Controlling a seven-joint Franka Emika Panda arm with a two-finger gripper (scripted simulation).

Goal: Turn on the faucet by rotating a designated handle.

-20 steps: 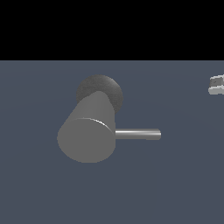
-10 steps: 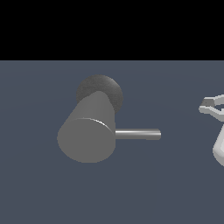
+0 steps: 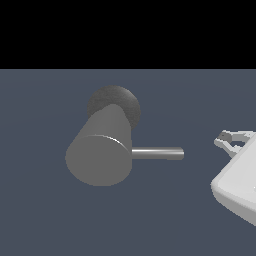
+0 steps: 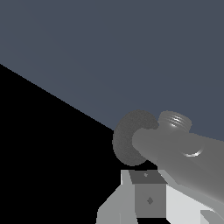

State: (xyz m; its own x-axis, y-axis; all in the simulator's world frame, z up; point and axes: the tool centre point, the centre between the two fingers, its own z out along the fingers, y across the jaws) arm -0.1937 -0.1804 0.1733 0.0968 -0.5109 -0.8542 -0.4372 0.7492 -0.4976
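Exterior view, one faucet (image 3: pixel 100 157), one handle (image 3: pixel 157 153), one claw (image 3: pixel 223 140) apart.

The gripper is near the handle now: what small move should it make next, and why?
Probably a short advance toward the exterior view's left, to bring the gripper up to the free tip of the handle. Its fingers look closed, it holds nothing, and a clear gap of floor separates it from the rod, which sticks out sideways from the faucet.
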